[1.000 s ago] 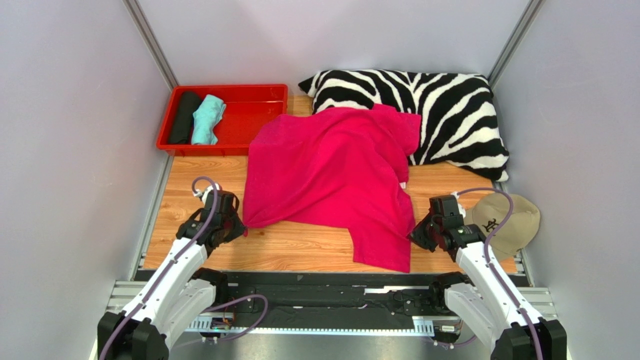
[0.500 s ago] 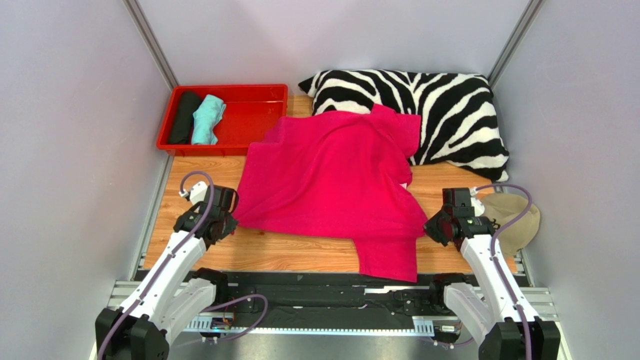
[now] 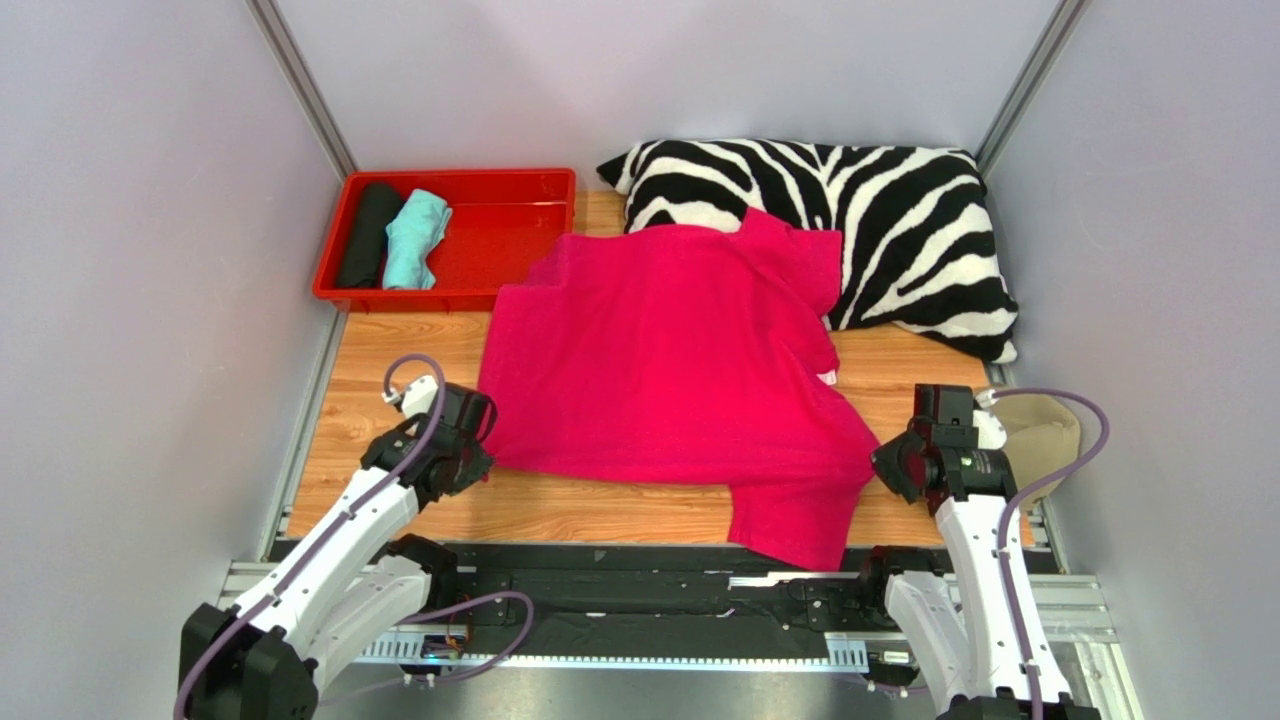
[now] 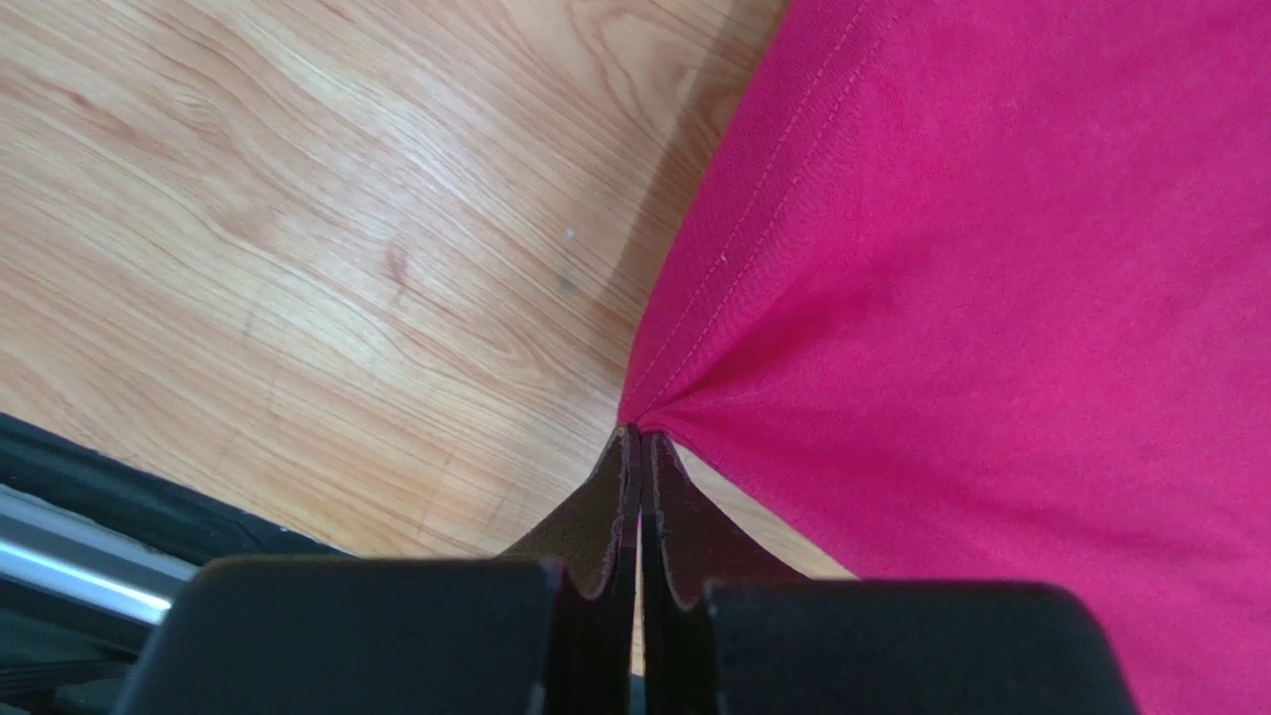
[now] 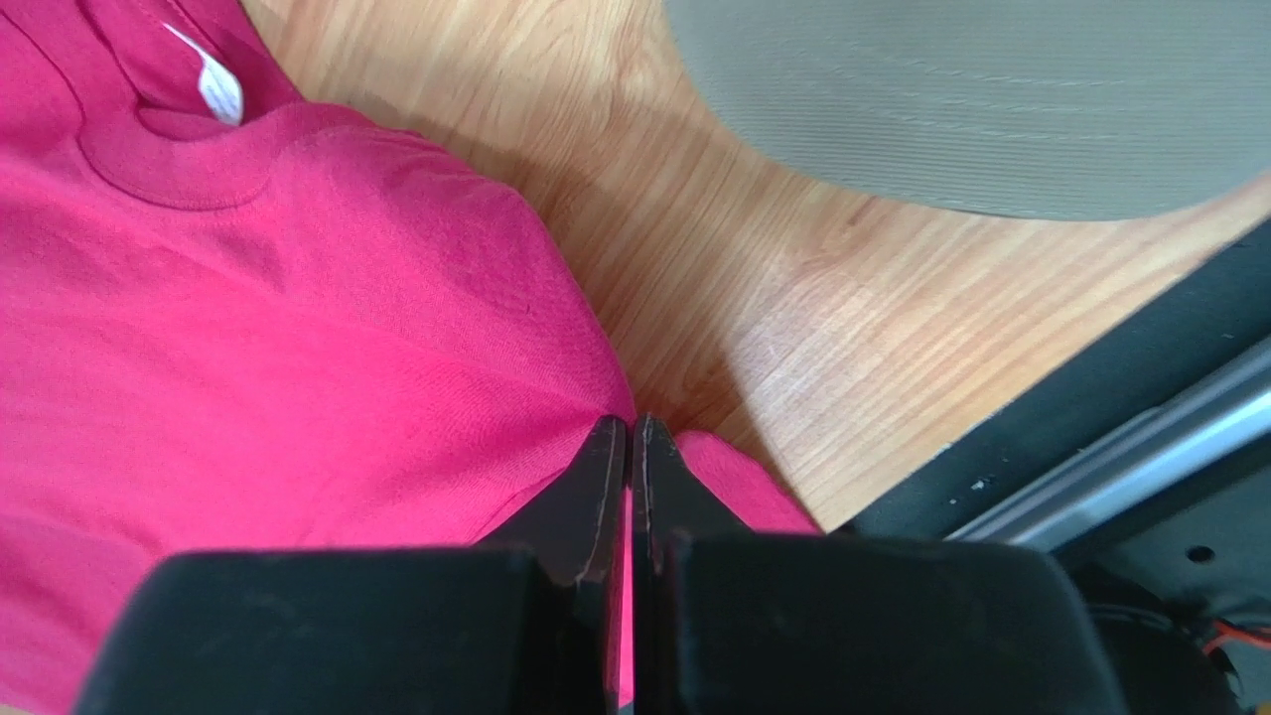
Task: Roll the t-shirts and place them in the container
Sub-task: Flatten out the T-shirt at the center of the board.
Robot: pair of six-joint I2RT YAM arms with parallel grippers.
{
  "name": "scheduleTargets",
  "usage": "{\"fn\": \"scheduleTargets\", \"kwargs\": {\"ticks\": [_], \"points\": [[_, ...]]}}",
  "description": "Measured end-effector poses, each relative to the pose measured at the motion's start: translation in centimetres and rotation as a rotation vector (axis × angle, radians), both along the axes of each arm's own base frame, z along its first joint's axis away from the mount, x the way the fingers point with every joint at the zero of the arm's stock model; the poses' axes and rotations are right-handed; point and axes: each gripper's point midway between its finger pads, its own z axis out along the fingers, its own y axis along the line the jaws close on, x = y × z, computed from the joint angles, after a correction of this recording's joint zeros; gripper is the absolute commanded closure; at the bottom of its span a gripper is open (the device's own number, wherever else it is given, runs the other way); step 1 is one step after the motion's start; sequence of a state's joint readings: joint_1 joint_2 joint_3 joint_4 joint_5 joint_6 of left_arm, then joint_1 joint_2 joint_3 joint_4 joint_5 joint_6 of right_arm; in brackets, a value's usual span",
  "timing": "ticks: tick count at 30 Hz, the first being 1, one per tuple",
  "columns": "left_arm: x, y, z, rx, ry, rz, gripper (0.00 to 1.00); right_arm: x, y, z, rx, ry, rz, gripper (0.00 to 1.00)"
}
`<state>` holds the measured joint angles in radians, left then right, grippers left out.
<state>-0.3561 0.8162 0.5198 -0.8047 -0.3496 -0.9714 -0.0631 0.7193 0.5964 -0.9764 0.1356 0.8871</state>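
magenta-pink and soft, the t-shirt (image 3: 676,353) lies spread across the middle of the wooden table (image 3: 601,510), loosely wrinkled. its far edge rides up onto the zebra-striped pillow (image 3: 917,210), and one sleeve (image 3: 789,522) reaches the black rail (image 3: 631,578) at the near edge. its round collar (image 5: 176,167) and small white label (image 5: 221,90) show in the right wrist view. the left gripper (image 4: 639,443) has its fingers pressed together on the shirt's near left hem corner, the cloth puckering to a point at the tips. the right gripper (image 5: 627,435) pinches a fold at the shirt's right edge, fingers tight with pink showing between them. a teal roll (image 3: 415,237) and a black roll (image 3: 367,233) lie side by side in the red tray (image 3: 511,225) at the far left. from above, both sets of fingertips are hidden under the wrists, and the beige cap (image 3: 1047,432) is mostly covered by the right arm.
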Motion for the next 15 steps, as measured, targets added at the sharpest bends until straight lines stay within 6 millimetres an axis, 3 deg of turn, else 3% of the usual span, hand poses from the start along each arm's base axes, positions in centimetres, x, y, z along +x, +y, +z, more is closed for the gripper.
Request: {"fn": "scheduleTargets", "kwargs": {"ticks": [8, 11, 15], "points": [[-0.3, -0.6, -1.3, 0.070, 0.066, -0.024, 0.96, -0.5, -0.8, -0.1, -0.012, 0.069, -0.033, 1.00], [0.8, -0.5, -0.3, 0.095, 0.045, -0.021, 0.96, -0.2, -0.6, -0.4, -0.003, 0.082, -0.009, 1.00], [3.9, -1.2, 2.5, 0.126, -0.013, -0.032, 0.95, 1.1, -0.3, -0.4, 0.005, 0.123, 0.035, 1.00]]}}
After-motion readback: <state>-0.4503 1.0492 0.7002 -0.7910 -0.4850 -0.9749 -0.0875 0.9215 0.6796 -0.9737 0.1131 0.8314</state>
